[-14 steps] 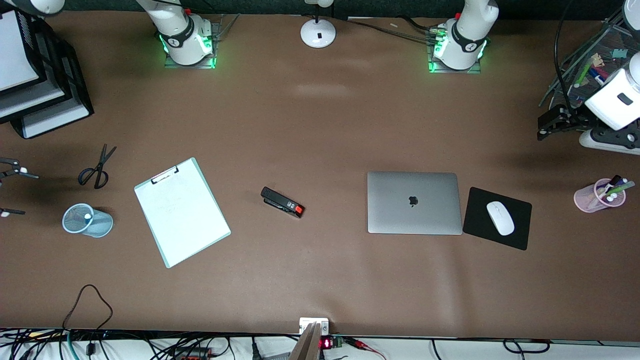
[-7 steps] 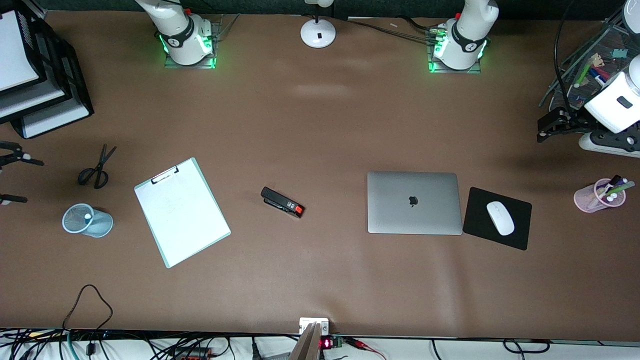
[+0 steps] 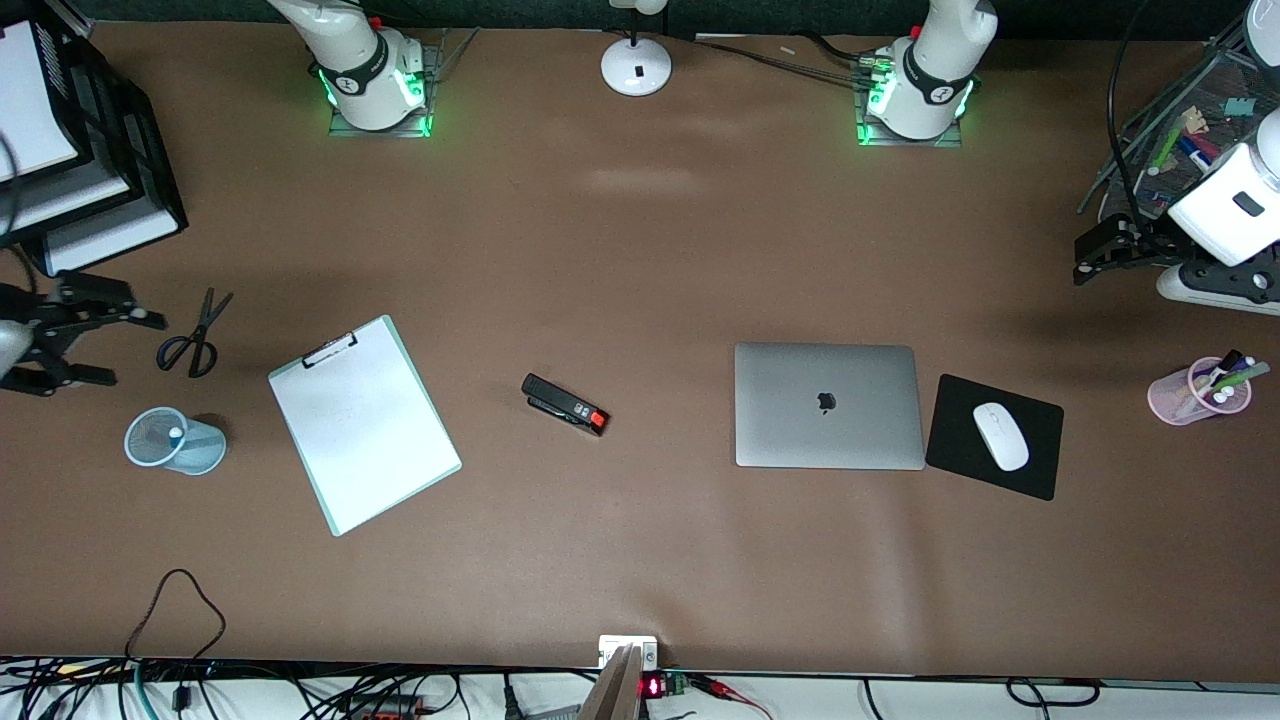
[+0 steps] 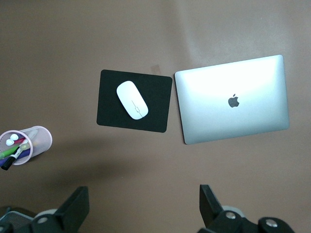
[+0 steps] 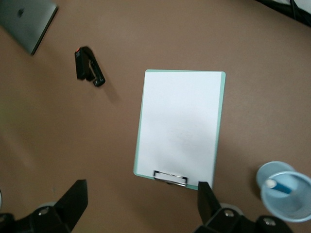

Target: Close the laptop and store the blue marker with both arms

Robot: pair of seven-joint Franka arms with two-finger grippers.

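Right gripper (image 3: 100, 345) advanced (blue marker (image 5: 278, 185) possibly cupped nearby).

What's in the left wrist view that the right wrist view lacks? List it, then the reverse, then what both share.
Left wrist only: mouse on its pad, pink pen cup.
Right wrist only: clipboard, stapler, blue cup with a blue marker inside.
Both: the closed laptop and each arm's own open hand, left hand, right hand.
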